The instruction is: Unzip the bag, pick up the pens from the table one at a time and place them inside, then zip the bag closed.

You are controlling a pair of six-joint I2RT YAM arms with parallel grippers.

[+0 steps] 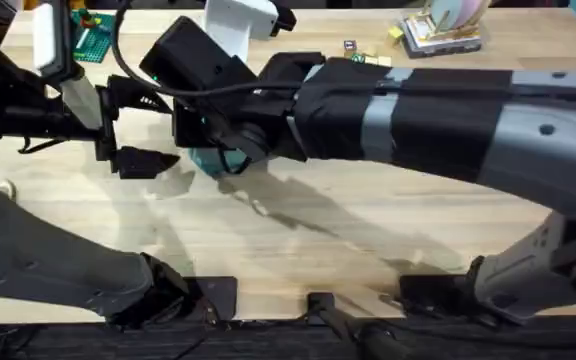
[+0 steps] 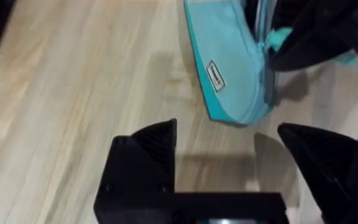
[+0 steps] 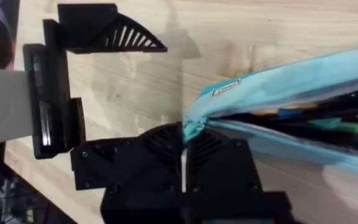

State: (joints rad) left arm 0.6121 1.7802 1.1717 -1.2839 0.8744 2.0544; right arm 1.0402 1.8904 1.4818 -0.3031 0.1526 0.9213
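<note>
Overhead, right arm: it reaches from the lower right across the middle of the table, large and dark, and its gripper is down on the bag.
Overhead, bag: a small patch of teal shows under the right gripper, left of centre on the table; the rest is hidden by the arm.
Overhead, left gripper: it lies just left of the bag, its fingers spread apart with nothing between them.
Left wrist, left gripper: the two black fingers stand wide apart over bare wood, holding nothing.
Left wrist, bag: its teal end with a small white label lies on the table just beyond the fingers, apart from them; the right gripper's dark body covers its far side.
Right wrist, right gripper: the fingers are closed together, pinching a small teal tab at the bag's end.
Right wrist, bag: the zip is partly open, with coloured items visible inside.
Right wrist, left gripper: it is near the bag's end, not touching it.
</note>
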